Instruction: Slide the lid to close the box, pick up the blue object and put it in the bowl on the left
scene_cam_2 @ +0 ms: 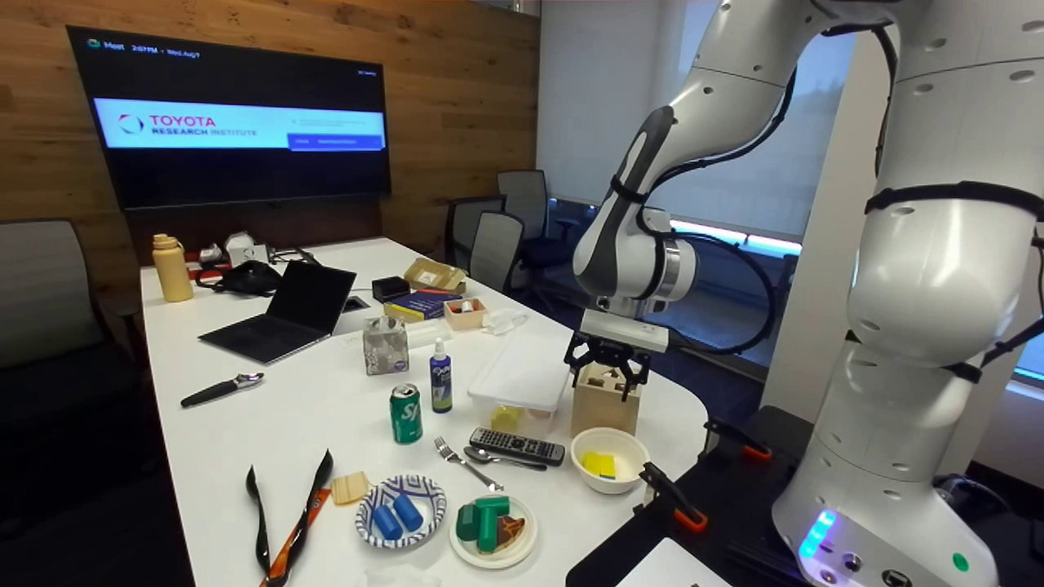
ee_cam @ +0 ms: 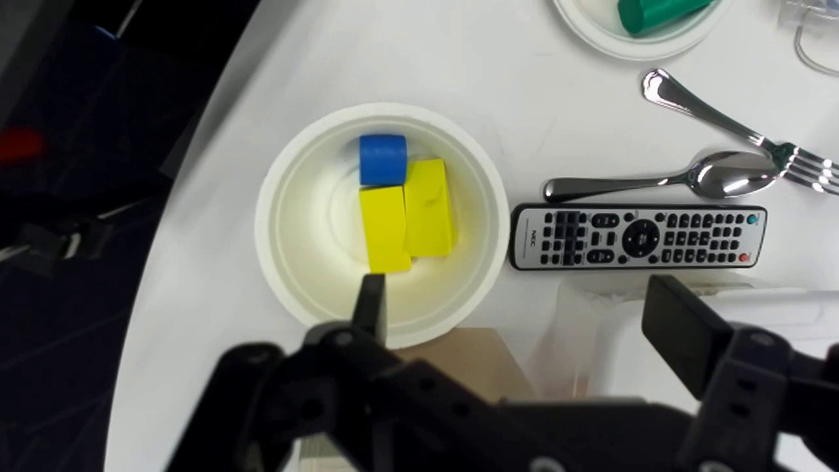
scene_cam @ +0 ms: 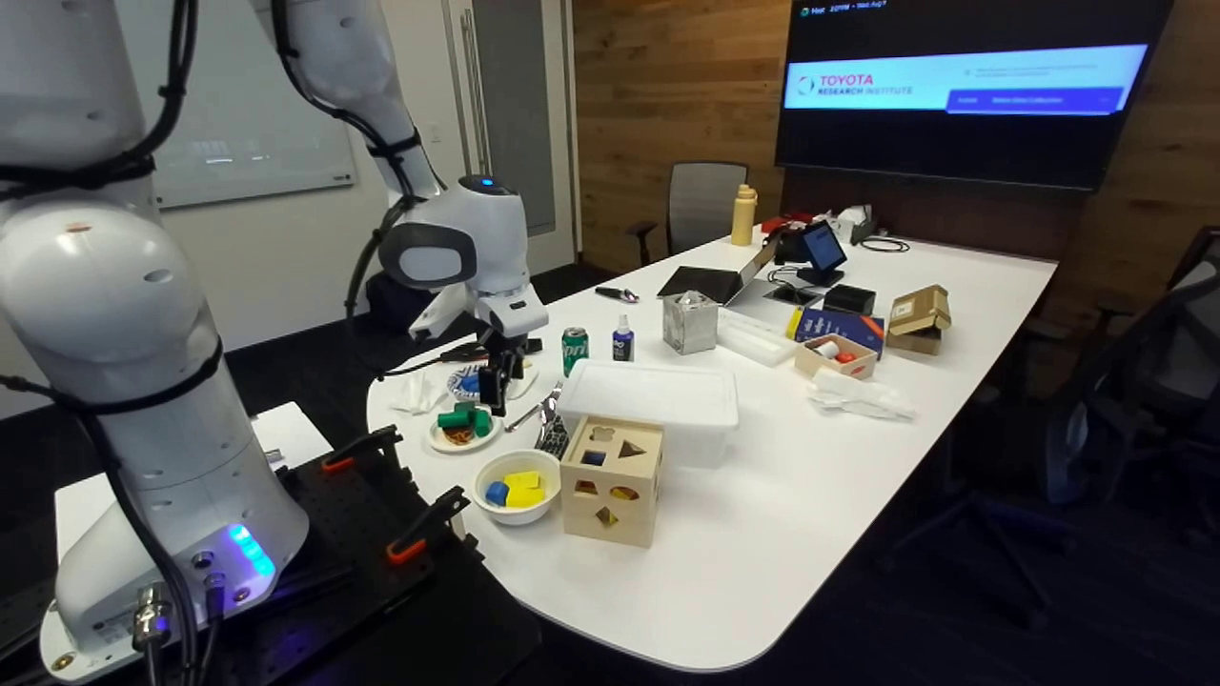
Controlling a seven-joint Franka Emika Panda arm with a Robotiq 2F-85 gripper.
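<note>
Your gripper (ee_cam: 521,311) is released: its jaws stand wide apart with nothing between them, and it hangs above the desk (scene_cam: 762,534). Below, just ahead of the jaws in the wrist view, the white bowl (ee_cam: 267,226) holds the blue block (ee_cam: 383,159) beside two yellow blocks (ee_cam: 385,229). Just beside that bowl sits the box (scene_cam: 605,500); I can't tell whether they touch. Its lid (scene_cam: 613,455) looks seated in an exterior view, so closing seems done and the step in hand is probably fetching the blue block.

To do that well, centre over the block before you descend. One side of it faces bare bowl floor; on the opposite side a yellow block crowds its corner, so favour the end nearest the bowl's wall. Narrow the jaws first, enough for both to fit inside the rim, and come straight down, minding the box. Squeeze gently; the block may roll.

Farther off, the plate (scene_cam_2: 489,561) of green blocks (scene_cam_2: 488,526) lies roughly between the white bowl and the patterned bowl (scene_cam_2: 432,507). That last one, on the robot's left and holding two blue cylinders (scene_cam_2: 387,522), is likely where the block should go. Lift clear of the rim, pass high over the plate, and let go low, over the bare part of the bowl.
</note>
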